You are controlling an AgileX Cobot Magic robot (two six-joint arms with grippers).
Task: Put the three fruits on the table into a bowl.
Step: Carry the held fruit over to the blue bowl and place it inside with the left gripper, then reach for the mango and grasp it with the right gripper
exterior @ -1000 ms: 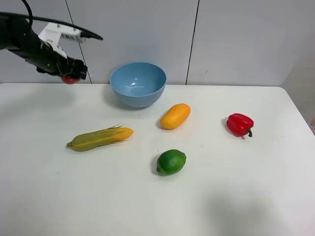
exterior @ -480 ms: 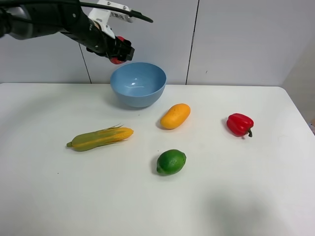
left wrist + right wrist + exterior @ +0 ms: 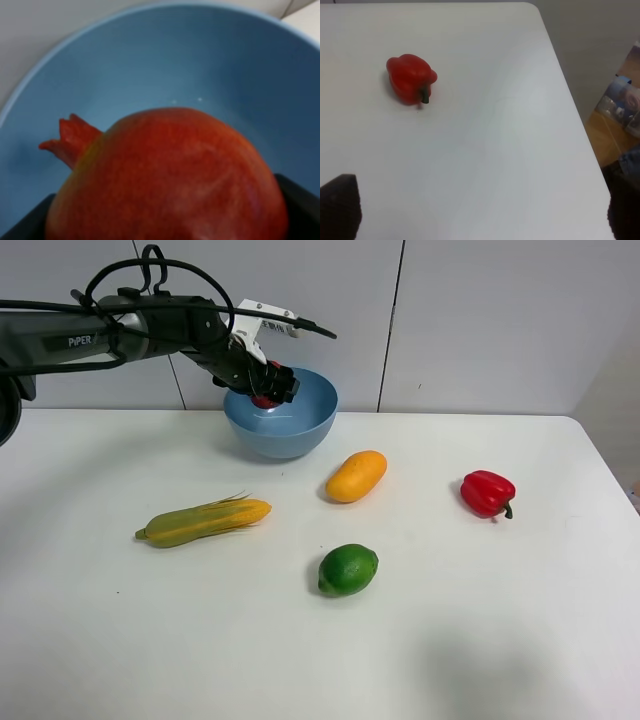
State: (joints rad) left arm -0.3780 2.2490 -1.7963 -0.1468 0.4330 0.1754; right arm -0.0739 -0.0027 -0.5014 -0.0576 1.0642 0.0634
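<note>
Over the mouth of the light-blue bowl [image 3: 300, 435], at the back of the white table [image 3: 500, 640], the pomegranate [image 3: 165, 175] is held. A round, glossy red skin flushed with orange is seen, and a small pointed crown juts out to one side; the fruit is clamped between the dark jaws of the left gripper [image 3: 268, 393], which is closed tight on it; whether it touches the bowl cannot be told. Out on the table, the orange-yellow mango [image 3: 356, 476] is seen near the bowl; the glossy green lime [image 3: 348, 570] is set nearer the front, well apart from that gripper. The right gripper [image 3: 480, 215] is spread wide with nothing in it, and a red bell pepper [image 3: 411, 78] is seen ahead of it.
</note>
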